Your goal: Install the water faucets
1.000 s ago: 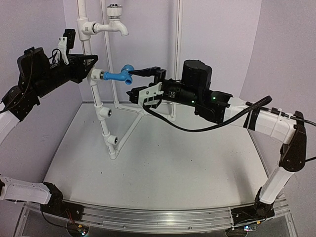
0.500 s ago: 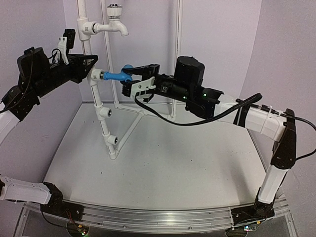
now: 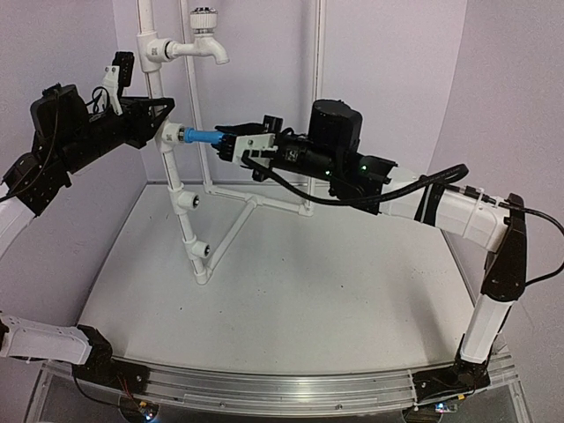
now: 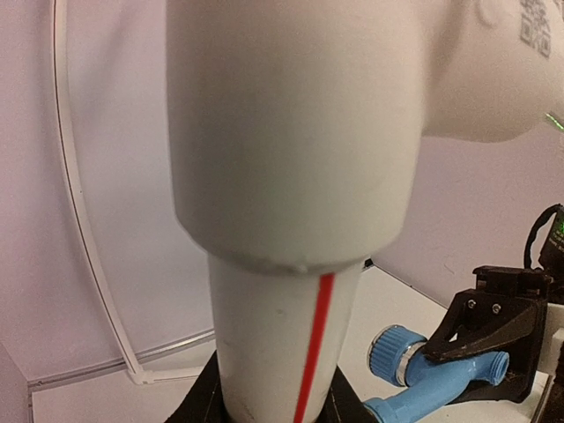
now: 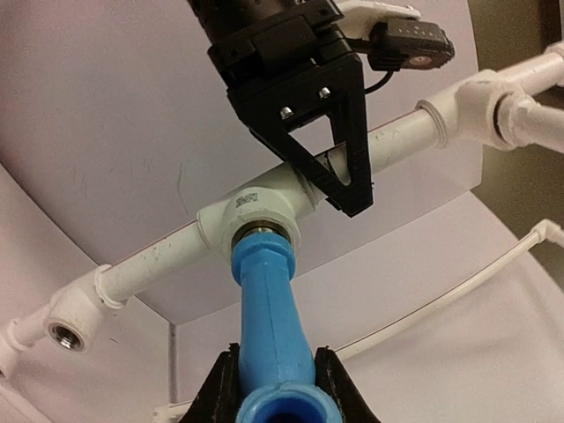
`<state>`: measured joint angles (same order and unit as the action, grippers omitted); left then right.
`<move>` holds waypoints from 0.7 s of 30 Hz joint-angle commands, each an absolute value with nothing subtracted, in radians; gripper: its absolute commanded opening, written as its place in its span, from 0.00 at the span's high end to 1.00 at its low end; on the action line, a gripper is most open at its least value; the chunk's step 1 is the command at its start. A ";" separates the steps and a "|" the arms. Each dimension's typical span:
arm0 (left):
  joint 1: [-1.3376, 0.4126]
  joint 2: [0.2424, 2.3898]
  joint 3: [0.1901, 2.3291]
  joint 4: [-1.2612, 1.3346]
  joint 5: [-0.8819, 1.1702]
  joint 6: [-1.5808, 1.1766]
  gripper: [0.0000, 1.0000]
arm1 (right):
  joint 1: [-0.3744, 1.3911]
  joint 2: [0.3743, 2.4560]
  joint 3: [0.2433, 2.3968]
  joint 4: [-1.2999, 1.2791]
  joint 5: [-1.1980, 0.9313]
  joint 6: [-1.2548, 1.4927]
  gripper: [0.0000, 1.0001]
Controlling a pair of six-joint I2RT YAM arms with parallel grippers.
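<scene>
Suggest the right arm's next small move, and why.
Probably twist the right gripper to thread the blue faucet in: the jaws clamp its body, its stem sits in the tee socket, and the left gripper holds the pipe frame.

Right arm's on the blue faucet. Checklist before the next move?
1. Right end effector shut on the bright blue plastic faucet: ok, fingers press both sides of its body.
2. Left end effector clamping the white plastic pipe frame: ok.
3. Blue faucet's stem entered in the frame's tee socket: ok.
4. Stem threaded fully home: cannot tell.
5. Spout pointing down: cannot tell, hidden by the fingers.
6. White plastic faucet with silvery knob mounted at the frame's top: ok.
</scene>
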<state>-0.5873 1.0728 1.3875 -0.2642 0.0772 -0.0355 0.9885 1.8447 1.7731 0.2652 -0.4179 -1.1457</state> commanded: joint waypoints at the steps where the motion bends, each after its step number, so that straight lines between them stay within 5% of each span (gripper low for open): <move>1: -0.607 1.125 1.364 -0.455 0.187 -0.218 1.00 | 1.028 1.835 1.818 0.163 -0.478 -0.772 1.00; 21: -0.608 1.150 1.372 -0.456 0.133 -0.200 1.00 | 0.969 1.871 1.893 0.296 -0.375 1.169 1.00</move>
